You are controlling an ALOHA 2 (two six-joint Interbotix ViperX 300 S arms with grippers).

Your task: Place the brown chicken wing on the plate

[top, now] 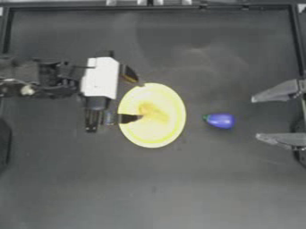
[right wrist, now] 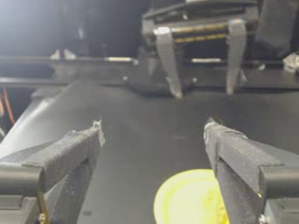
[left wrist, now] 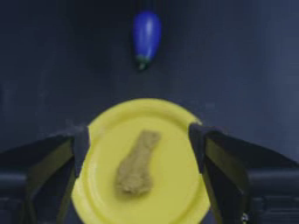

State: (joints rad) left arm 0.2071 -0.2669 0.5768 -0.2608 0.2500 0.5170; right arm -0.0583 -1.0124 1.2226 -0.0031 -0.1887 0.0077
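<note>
Brown chicken wing [left wrist: 137, 165]: lying on the plate [top: 170, 132], near its middle, nothing gripping it.
Left gripper [top: 133, 96]: jaws spread wide at the plate's left edge, one to either side of the rim (empty).
Right gripper [top: 272, 117]: parked at the table's right side, jaws apart, empty.
Blue eggplant [top: 220, 120]: on the table [top: 153, 188] between plate and right gripper, apart from both.

One yellow plate [top: 156, 134] sits between the left gripper's [top: 130, 96] spread jaws. One brown chicken wing [left wrist: 137, 166] lies on it. One blue eggplant [top: 220, 120] lies beyond. Two grippers; the right gripper [top: 272, 117] also gapes wide.
</note>
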